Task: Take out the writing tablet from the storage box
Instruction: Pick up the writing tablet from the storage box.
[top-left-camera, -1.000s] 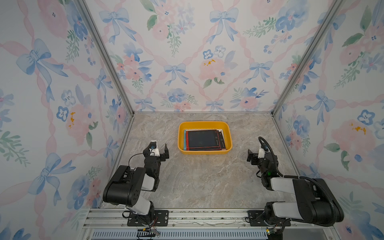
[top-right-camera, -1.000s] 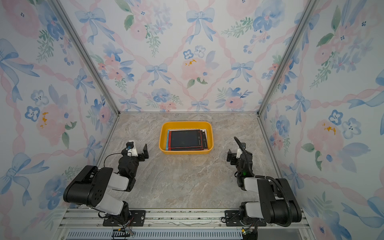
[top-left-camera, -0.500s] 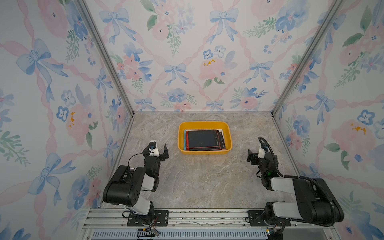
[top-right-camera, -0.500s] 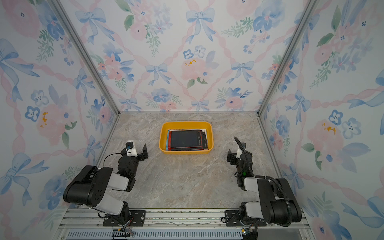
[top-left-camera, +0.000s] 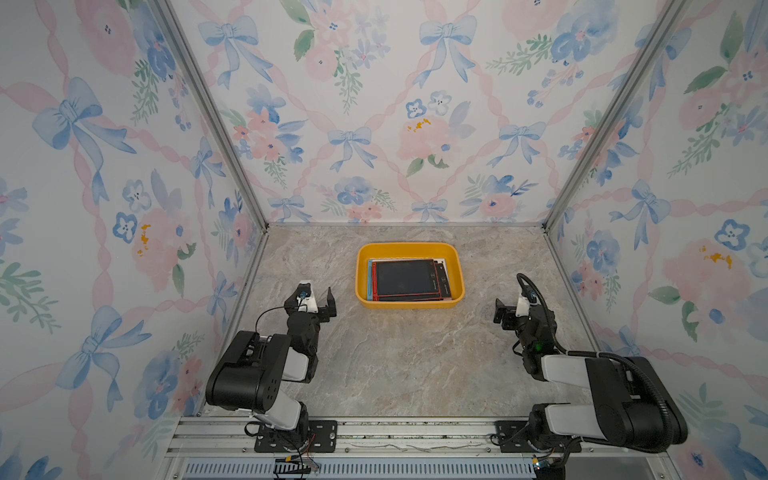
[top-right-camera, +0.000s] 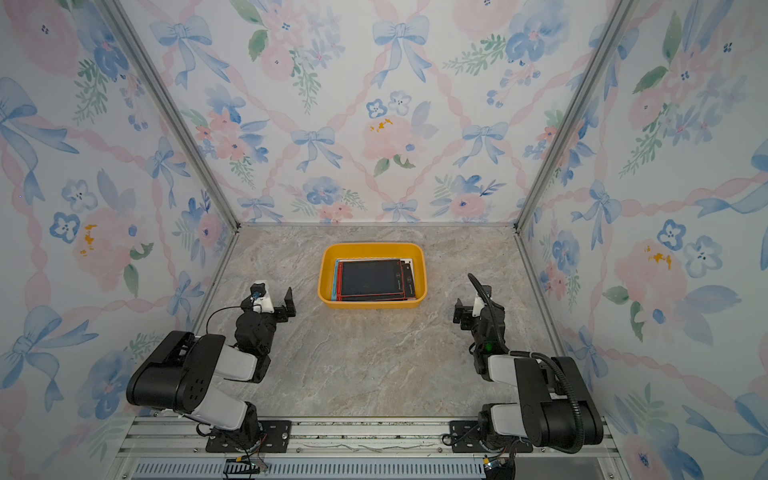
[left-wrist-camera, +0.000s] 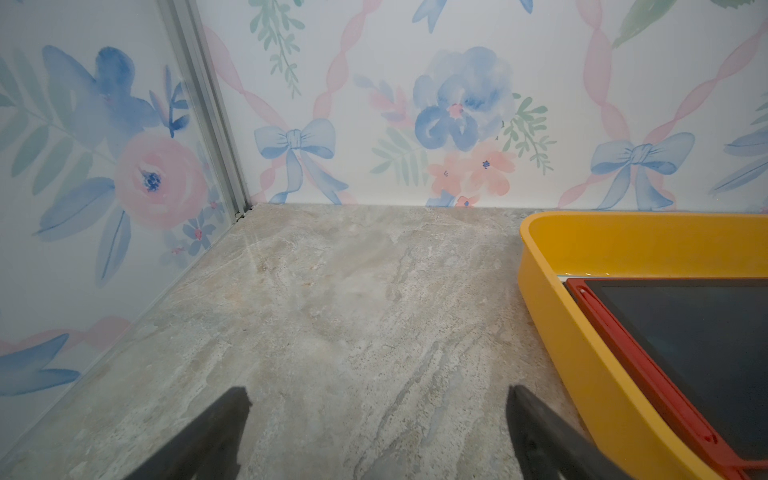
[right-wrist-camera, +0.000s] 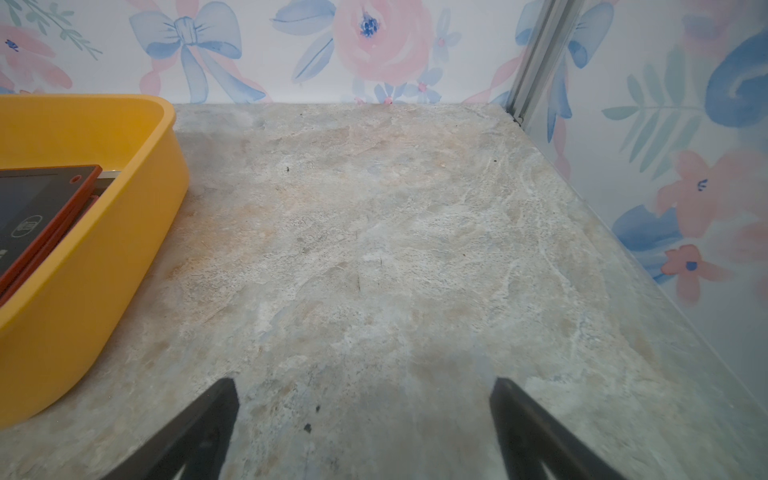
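Left pincer (left-wrist-camera: 376, 392) and right pincer (right-wrist-camera: 365, 383) gape wide, empty; storage box (top-left-camera: 409, 247) holds a red writing tablet (top-left-camera: 405, 277), markings illegible.

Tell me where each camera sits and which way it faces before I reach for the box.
Both top views: high above the robot's base, looking down at the table; left arm, right arm, left gripper and right gripper show, storage box beyond.
Left wrist: behind the open left gripper, low, facing the back wall; only fingertips show.
Right wrist: behind the open right gripper, facing the back wall; only fingertips show.
Shared: both wrist views catch the storage box and its red writing tablet, from opposite ends.
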